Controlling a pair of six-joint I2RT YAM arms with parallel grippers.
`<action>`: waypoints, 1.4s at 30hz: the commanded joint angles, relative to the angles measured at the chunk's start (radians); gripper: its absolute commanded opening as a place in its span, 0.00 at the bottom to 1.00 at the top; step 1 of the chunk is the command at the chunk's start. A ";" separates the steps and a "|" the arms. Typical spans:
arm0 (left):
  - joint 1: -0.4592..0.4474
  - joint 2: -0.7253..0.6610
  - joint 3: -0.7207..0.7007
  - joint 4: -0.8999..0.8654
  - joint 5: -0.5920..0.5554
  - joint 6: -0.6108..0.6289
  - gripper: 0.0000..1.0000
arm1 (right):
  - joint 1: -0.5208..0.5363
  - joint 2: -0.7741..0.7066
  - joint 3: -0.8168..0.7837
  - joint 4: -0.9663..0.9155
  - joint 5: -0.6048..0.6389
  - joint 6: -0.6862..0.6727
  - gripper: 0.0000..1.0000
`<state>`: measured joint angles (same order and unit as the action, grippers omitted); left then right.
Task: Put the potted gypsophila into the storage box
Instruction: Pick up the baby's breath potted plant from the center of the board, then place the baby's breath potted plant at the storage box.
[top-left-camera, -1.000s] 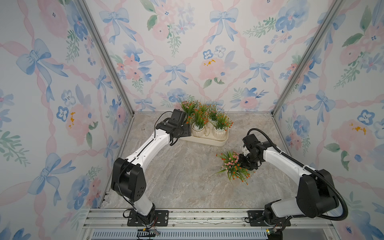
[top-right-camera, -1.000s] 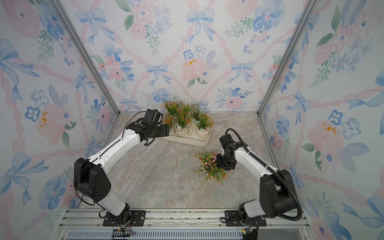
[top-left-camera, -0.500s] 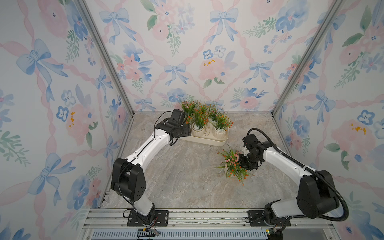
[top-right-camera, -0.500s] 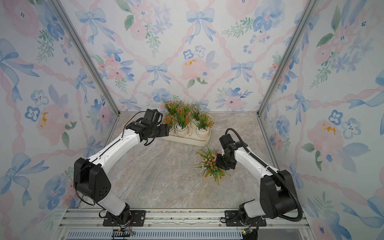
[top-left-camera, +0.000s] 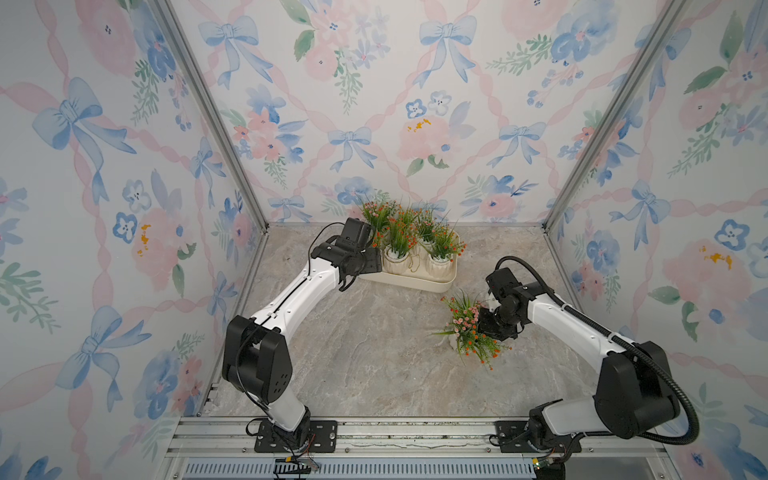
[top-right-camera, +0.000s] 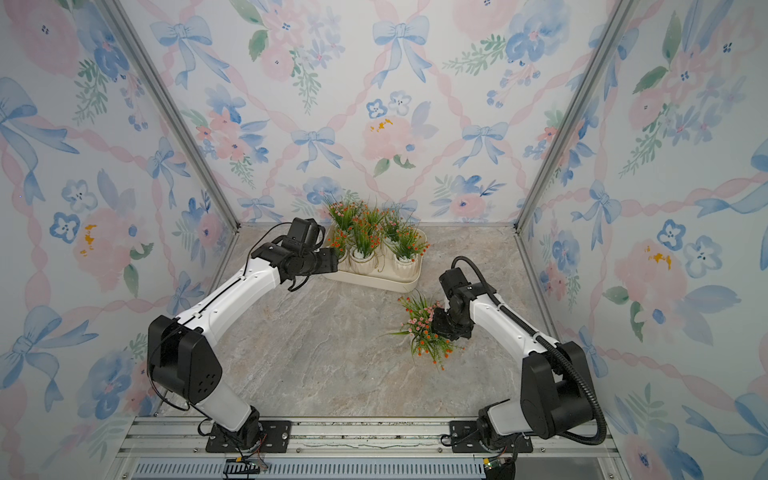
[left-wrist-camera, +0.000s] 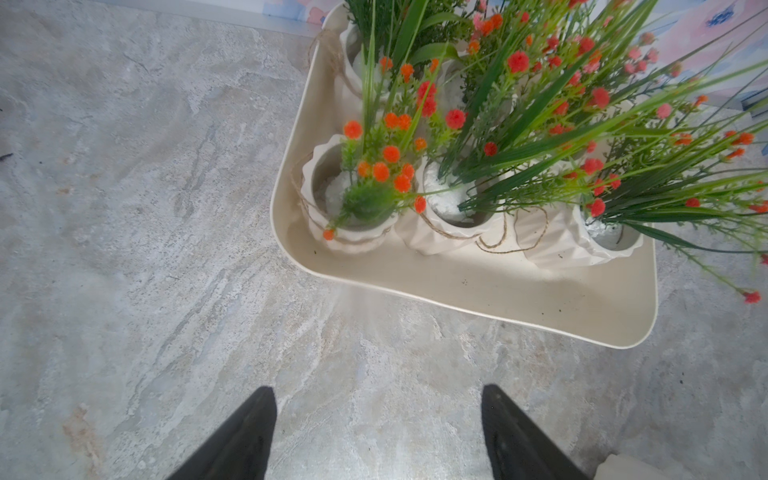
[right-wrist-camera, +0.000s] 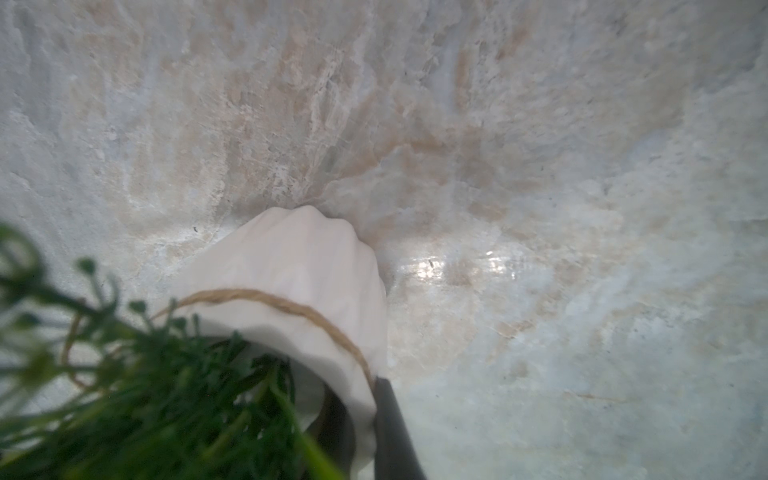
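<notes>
Presently, the right gripper (right-wrist-camera: 361, 419) is clamped on the rim of one potted gypsophila (right-wrist-camera: 299, 266) at the marble tabletop (right-wrist-camera: 540, 166), while farther off the left gripper (left-wrist-camera: 378, 399) stands wide and empty, the storage box (left-wrist-camera: 498, 291) holding several other pots (left-wrist-camera: 353, 237) just ahead of it.

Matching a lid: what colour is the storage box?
Plain cream-white storage box, clearest in the left wrist view.

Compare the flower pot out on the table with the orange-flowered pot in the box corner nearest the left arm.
The table pot sits on bare tabletop; the corner pot sits in the storage box. The right pincer grips the table pot's rim; no pincer touches the corner pot. The table pot has pink and orange blossoms; the corner pot only orange. Both are white ribbed pots wrapped with twine.
</notes>
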<state>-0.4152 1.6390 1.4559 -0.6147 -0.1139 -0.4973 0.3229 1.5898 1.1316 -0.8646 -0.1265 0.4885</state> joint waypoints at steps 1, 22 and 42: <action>0.008 -0.009 -0.006 0.010 0.013 0.008 0.79 | 0.005 0.010 0.033 -0.047 0.022 -0.015 0.00; 0.013 -0.029 -0.017 0.009 0.006 0.008 0.79 | 0.029 0.107 0.304 -0.161 0.035 -0.044 0.00; 0.058 -0.039 -0.028 0.008 0.024 0.031 0.79 | 0.094 0.489 0.931 -0.264 0.020 -0.023 0.00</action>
<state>-0.3695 1.6367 1.4471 -0.6147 -0.1043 -0.4934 0.4091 2.0361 1.9743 -1.0969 -0.0856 0.4564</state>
